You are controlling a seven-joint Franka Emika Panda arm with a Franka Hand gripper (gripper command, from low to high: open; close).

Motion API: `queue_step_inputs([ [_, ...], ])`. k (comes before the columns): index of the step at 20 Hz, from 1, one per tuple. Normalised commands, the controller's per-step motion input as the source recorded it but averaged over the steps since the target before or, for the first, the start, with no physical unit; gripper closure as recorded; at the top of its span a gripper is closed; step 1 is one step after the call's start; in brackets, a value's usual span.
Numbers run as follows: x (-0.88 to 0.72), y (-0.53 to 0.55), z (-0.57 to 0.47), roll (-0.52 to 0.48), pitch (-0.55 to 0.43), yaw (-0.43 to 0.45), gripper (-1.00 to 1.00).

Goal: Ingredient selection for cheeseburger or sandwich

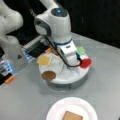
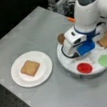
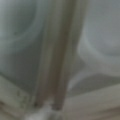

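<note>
On the white paper plate point(image 1: 53, 112) at the tabletop's point(image 1: 105, 82) near edge lies one tan bread square point(image 1: 72, 116), alone. Behind it stands the white divided round tray point(image 1: 65, 78), holding the brown patty point(image 1: 48, 75), yellow cheese square point(image 1: 44, 60), red disc point(image 1: 85, 63), green lettuce point(image 1: 80, 50) and, in a front view, a second bread square point(image 2: 106, 40). The gripper point(image 1: 71, 60) hangs low over the tray's middle; whether it is spread or pinching anything, I cannot tell. The wrist view is a grey-white blur.
</note>
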Motion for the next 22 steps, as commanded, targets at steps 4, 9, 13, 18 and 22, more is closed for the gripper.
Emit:
queue_step_inputs([
  [4, 0.37, 0.33, -0.42, 0.076, 0.078, 0.322, -1.00],
  [9, 0.39, 0.34, -0.46, 0.079, 0.153, 0.254, -1.00],
  [13, 0.37, 0.34, -0.47, 0.072, 0.196, 0.187, -1.00],
  [18, 0.31, 0.33, -0.46, 0.066, 0.192, 0.176, -1.00],
  [22, 0.24, 0.29, -0.43, 0.053, 0.172, 0.161, -1.00],
])
